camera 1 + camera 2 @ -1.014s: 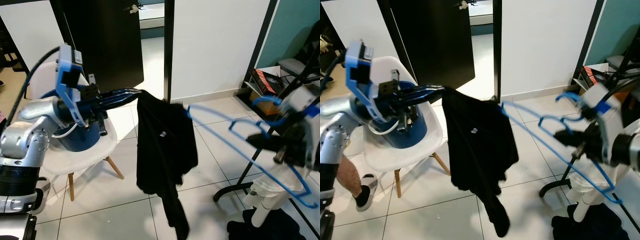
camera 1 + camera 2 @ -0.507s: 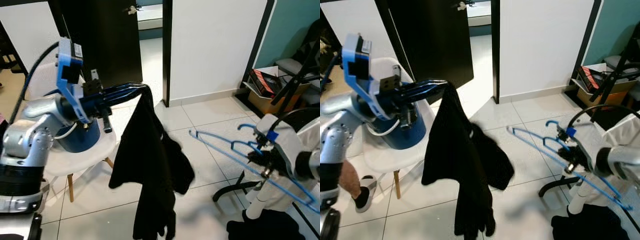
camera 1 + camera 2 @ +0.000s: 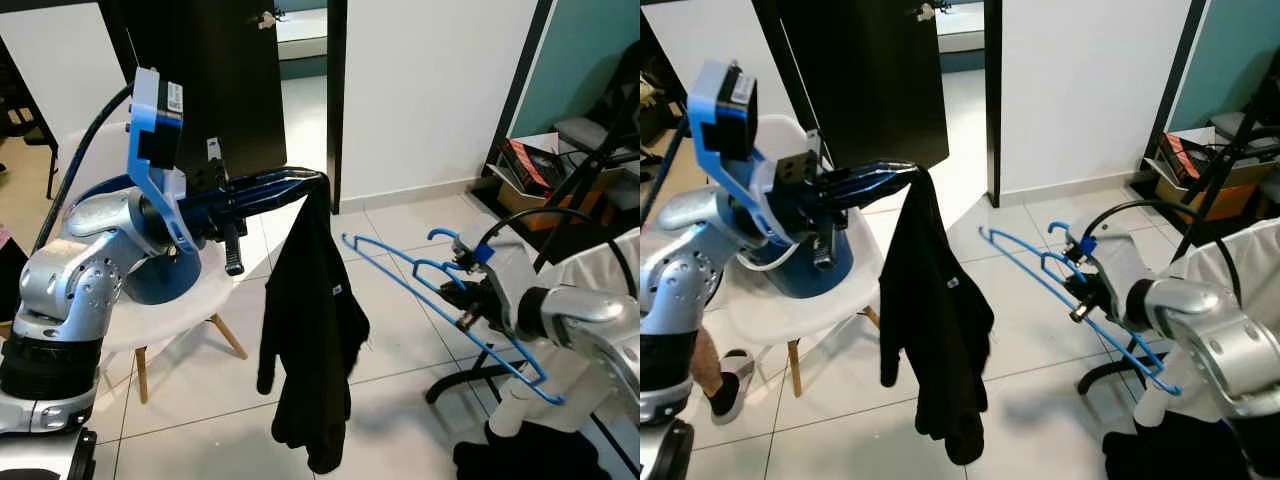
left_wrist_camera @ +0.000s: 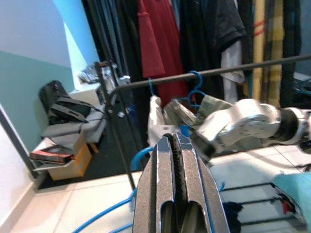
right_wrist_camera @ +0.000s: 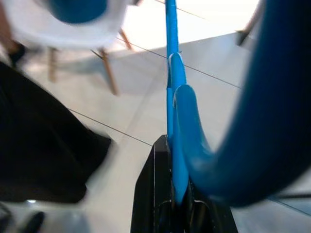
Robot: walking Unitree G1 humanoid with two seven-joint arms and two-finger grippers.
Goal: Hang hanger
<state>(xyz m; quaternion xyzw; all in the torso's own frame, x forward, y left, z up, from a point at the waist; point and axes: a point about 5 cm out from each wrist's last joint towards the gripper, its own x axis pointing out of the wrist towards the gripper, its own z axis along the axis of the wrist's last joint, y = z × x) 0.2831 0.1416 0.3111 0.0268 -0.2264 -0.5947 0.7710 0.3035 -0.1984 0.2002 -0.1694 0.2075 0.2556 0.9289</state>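
Between the 2 arms, left gripper (image 3: 310, 181) pinching the shirt (image 3: 307, 330), right gripper (image 3: 1081, 297) clamping the hanger (image 3: 1060, 290): the limp collar could slip free.

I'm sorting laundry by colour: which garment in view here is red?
The red shirt hanging behind the black clothes rail, among dark garments. The black garment in the left gripper isn't.

You see white chair (image 3: 150, 315) on tiled floor (image 3: 400, 340), blue bucket (image 3: 800, 270) on seat; dark door (image 3: 215, 70) behind; cardboard box (image 3: 525, 170) by teal wall (image 3: 590, 60).
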